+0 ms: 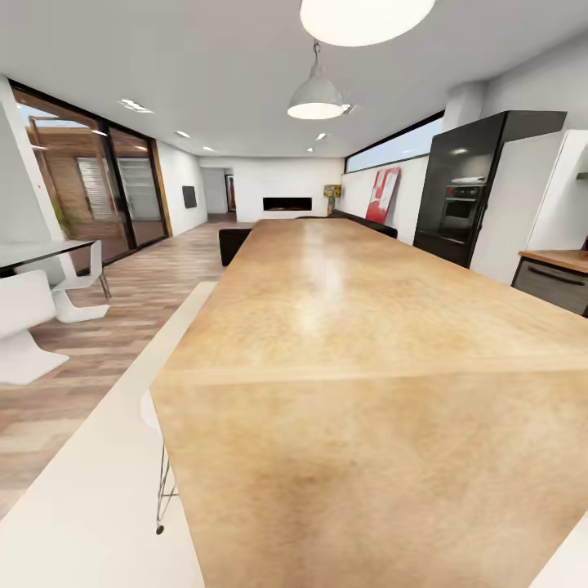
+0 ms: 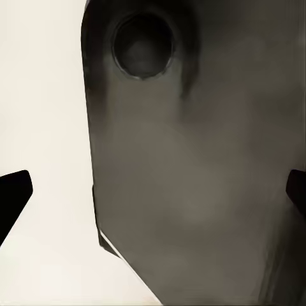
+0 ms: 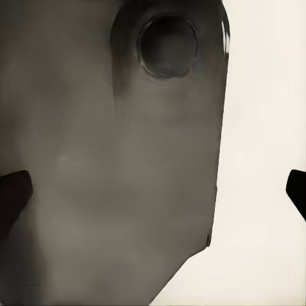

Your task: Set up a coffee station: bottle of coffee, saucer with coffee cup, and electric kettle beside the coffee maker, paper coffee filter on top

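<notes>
Head view counts:
- One long wooden table point(image 1: 343, 343).
- Two pendant lamps: near one point(image 1: 363, 16), far one point(image 1: 317, 102).
- Two white chairs at left point(image 1: 20, 335), point(image 1: 77, 286); one small dark-topped table point(image 1: 33, 251) beside them.
- One black oven tower point(image 1: 469, 192).
- One red wall picture point(image 1: 384, 194).
- One wall fireplace point(image 1: 287, 203).
- One dark sofa point(image 1: 234, 242).
- One stretch of kitchen countertop point(image 1: 563, 260) at right edge.

Left wrist view: two dark fingertips point(image 2: 13, 197), one round hole point(image 2: 143, 46) in grey robot panel. Right wrist view: two fingertips point(image 3: 13, 191), one round hole point(image 3: 169, 46).
</notes>
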Controlling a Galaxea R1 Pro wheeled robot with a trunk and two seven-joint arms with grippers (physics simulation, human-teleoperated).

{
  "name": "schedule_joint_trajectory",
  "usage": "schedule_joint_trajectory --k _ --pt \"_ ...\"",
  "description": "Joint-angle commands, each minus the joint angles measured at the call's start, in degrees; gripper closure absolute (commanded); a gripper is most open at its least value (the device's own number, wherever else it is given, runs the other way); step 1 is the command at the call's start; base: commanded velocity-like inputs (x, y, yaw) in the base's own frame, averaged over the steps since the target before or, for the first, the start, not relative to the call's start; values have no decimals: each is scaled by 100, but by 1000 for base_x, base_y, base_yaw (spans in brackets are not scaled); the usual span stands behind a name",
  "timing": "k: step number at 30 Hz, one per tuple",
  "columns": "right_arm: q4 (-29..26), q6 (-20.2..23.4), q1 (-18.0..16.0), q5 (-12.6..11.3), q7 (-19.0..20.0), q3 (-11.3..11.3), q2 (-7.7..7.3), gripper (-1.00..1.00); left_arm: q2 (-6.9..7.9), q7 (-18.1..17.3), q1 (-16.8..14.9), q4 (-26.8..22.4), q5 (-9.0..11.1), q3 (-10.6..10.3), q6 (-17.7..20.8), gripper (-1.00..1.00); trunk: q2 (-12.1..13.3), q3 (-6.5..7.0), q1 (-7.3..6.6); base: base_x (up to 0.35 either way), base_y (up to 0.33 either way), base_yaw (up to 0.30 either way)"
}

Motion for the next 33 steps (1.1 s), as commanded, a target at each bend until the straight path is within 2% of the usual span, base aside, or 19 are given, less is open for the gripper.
schedule_joint_trajectory --k 1,3,15,26,33 --pt "0 0 -1 0 0 0 0 -100 0 0 -1 0 0 0 0 -100 -1 -3 0 0 0 0" --pt "-44 -6 -18 38 17 34 44 -100 61 -26 24 66 -65 -61 65 -100 -1 -3 0 0 0 0" --pt "-368 -17 -23 7 18 -17 399 -100 26 -18 26 -31 11 16 96 -100 -1 -3 0 0 0 0" --pt "-408 -25 -22 6 11 -21 404 -100 18 -18 12 -156 18 18 88 -100 -1 -3 0 0 0 -11" --pt "-413 -47 -24 0 15 -26 404 -100 19 -19 1 -191 18 18 83 -100 -1 -3 0 0 0 -238"
